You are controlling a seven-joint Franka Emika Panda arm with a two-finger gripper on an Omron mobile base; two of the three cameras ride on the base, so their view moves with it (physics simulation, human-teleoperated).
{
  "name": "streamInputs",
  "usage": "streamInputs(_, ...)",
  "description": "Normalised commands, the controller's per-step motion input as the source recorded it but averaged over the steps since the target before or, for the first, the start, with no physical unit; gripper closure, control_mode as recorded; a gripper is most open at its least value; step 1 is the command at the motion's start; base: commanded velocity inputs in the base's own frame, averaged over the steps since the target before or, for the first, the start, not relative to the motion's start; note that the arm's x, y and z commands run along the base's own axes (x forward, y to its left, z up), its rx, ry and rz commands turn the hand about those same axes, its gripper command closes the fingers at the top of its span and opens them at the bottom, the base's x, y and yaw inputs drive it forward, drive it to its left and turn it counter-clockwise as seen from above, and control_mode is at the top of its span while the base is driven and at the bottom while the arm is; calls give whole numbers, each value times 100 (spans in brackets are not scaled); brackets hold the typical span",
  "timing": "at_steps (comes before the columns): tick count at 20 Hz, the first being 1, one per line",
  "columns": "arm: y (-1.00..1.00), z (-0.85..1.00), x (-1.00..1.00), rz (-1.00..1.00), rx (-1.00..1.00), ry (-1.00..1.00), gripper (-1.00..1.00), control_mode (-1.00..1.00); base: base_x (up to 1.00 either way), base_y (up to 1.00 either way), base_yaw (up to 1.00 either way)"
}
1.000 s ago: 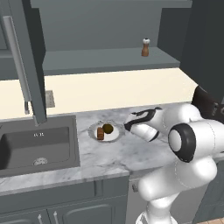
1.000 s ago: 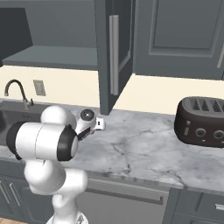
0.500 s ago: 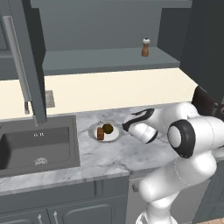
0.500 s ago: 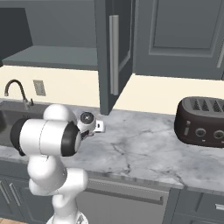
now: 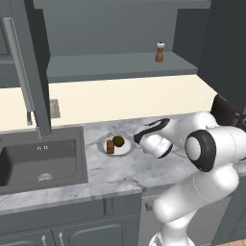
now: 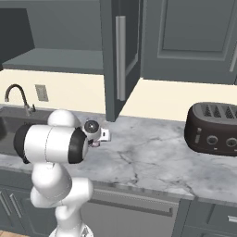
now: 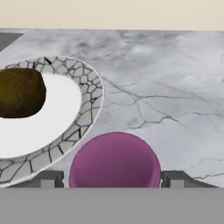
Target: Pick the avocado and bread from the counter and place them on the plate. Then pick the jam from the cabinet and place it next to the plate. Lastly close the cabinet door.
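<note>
Two things already sit on the plate point(image 5: 126, 149), a little left of centre in the left base view: the reddish-brown bread point(image 5: 110, 146) on its left side and the dark olive avocado point(image 5: 118, 141) just beside it on the right. In the hand view the plate's cracked grey rim curves across the left half of the frame, and the avocado lies at the left edge on the white middle. The jam point(image 7: 114, 160) is at the bottom centre of that view — a pink-magenta dome just beside the plate's rim, on the marble counter point(image 7: 175, 87). The gripper point(image 7: 114, 178) stands over it, one dark fingertip point(image 7: 47, 178) to the left of the jar and one to the right. A thin gap shows on each side, so the pincer looks parted around the jar, though I cannot tell for sure whether it has let go.

In the left base view the white arm reaches from the lower right toward the plate. The dark sink point(image 5: 38, 158) lies at the left. Above, the cabinet point(image 5: 115, 65) stands open — its door point(image 5: 30, 67) juts out at the upper left — and a brown pepper mill point(image 5: 159, 52) stands on the grey shelf at upper right of centre. In the right base view a dark toaster point(image 6: 214, 129) sits on the counter at the right edge, and the faucet point(image 6: 17, 97) curves at the left.
</note>
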Motion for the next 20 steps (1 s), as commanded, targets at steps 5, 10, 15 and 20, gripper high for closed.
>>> streamInputs(5, 0, 6, -1, 0, 0, 1, -100, -100, 0, 0, 0)
streamInputs(10, 0, 54, -22, -4, -2, 16, -100, -100, 0, 0, 0)
streamInputs(15, 0, 92, -17, -2, -8, 19, -100, -100, 0, 0, 0)
streamInputs(20, 0, 99, -12, -7, -16, 34, -100, -100, 0, 0, 0)
